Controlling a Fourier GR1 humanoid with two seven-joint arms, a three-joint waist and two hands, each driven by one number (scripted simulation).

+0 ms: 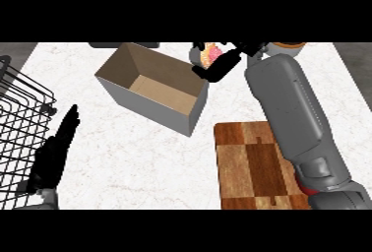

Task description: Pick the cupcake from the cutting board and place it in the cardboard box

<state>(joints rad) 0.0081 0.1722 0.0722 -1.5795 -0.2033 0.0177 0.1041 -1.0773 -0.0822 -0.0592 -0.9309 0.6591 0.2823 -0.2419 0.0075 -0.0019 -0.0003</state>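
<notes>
Right hand [220, 68], fingers curled round the cupcake [211, 53], holds it beside the far right corner of the open cardboard box [138, 106], well clear of the cutting board [251, 167], likely ready to carry it over the opening; left hand [56, 147] rests open, lower left.

The cupcake [211, 52] is largely hidden by the curled fingers of the right hand [218, 66], so its shape cannot be fully made out. The right side of the board [247, 162] is covered by the right forearm [291, 113], and its near end is cut off at the lower edge. The basket [22, 118] is cut off at the left edge. A dark item [120, 45] and an orange item [289, 45] are cropped at the top edge and cannot be identified.
</notes>
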